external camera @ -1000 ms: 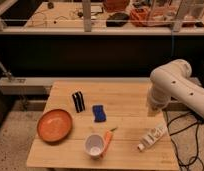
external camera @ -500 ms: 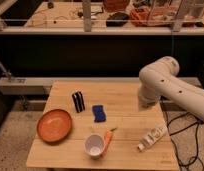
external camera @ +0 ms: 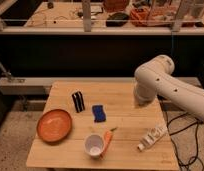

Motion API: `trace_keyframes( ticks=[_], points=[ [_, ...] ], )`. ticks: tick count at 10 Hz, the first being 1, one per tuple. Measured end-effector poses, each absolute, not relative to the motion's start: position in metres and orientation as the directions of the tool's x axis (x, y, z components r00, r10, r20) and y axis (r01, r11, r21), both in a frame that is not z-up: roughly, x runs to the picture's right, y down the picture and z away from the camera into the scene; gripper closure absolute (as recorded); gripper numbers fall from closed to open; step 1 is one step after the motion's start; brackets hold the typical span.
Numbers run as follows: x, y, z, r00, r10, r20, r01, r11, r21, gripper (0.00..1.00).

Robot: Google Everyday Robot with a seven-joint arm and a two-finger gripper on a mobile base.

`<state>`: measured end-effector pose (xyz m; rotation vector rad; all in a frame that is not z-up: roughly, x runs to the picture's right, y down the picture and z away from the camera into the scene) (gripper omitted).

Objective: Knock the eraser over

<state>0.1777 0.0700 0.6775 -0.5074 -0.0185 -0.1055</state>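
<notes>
The eraser [external camera: 78, 101], a small black block with pale stripes, stands upright on the wooden table [external camera: 130, 125], left of centre towards the back. My white arm [external camera: 157, 80] reaches in from the right. My gripper [external camera: 141, 100] is at the arm's lower end, over the back right part of the table. It is well to the right of the eraser and does not touch it. The arm's body mostly hides the gripper.
A blue rumpled pad [external camera: 98, 113] lies just right of the eraser. An orange plate [external camera: 54, 125] sits at the left. A white cup [external camera: 95, 145] and a carrot [external camera: 108, 139] are at the front. A white bottle [external camera: 151, 138] lies at the right front.
My arm has swung left, from the table's right edge in over its back right part, closer to the eraser. The objects on the table have not moved.
</notes>
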Motion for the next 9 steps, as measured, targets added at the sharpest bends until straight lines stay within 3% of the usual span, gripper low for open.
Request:
trace_keyframes(
  ticks=[9],
  points=[
    [0.117, 0.049, 0.681, 0.982, -0.162, 0.098, 0.189, 0.878, -0.441, 1.00]
  ],
)
